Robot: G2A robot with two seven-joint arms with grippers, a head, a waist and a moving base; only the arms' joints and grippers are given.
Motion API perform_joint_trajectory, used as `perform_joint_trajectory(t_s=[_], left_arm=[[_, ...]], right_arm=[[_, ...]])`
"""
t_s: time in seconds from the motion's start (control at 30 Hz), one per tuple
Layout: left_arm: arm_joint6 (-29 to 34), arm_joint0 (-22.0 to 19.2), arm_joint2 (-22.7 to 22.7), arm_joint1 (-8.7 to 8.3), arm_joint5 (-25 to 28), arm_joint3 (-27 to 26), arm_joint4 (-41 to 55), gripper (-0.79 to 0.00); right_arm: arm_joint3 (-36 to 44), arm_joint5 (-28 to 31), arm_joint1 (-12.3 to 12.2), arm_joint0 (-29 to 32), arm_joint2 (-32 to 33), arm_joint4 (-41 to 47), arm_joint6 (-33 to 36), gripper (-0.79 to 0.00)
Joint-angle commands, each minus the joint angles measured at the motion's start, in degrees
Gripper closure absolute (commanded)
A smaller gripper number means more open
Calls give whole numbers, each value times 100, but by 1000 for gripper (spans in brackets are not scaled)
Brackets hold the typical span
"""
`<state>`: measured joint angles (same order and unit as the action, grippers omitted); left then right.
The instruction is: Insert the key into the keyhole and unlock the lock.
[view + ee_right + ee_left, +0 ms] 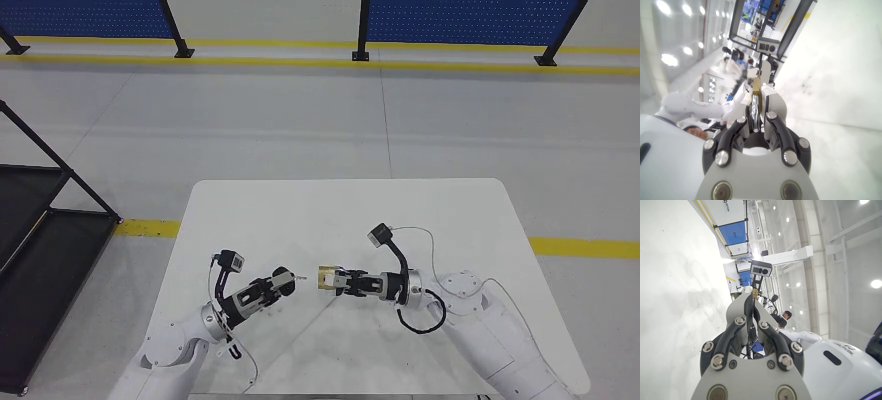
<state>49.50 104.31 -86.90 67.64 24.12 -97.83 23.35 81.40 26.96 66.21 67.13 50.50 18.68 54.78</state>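
A brass padlock [327, 278] with a shiny steel shackle [755, 111] hangs above the white table [300, 210], my right gripper [345, 283] shut on it. Its brass body [755, 86] sticks out past the fingertips toward the left arm. My left gripper [285, 280] is shut on a silvery, black-headed key [754, 293] whose tip juts out between the pads. The two grippers face each other over the table's middle, a short gap between key and padlock. The keyhole is hidden.
A black rack [40, 250] stands on the floor left of the table. Yellow floor lines [580, 246] and blue barriers [460, 20] lie beyond the table's far edge. Bare tabletop surrounds both arms.
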Motion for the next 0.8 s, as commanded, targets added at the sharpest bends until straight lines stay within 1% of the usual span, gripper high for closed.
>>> perform_joint_trajectory(t_s=[0.0,0.37,0.77], left_arm=[[6,1,20,-4,39,14,10,0],[-20,-8,92,-31,206,42,27,0],[-278,-41,206,-46,423,64,-128,0]], right_arm=[[4,26,0,11,5,-51,-39,0],[74,52,12,85,9,-321,-358,0],[66,-24,45,89,-48,-264,-386,0]])
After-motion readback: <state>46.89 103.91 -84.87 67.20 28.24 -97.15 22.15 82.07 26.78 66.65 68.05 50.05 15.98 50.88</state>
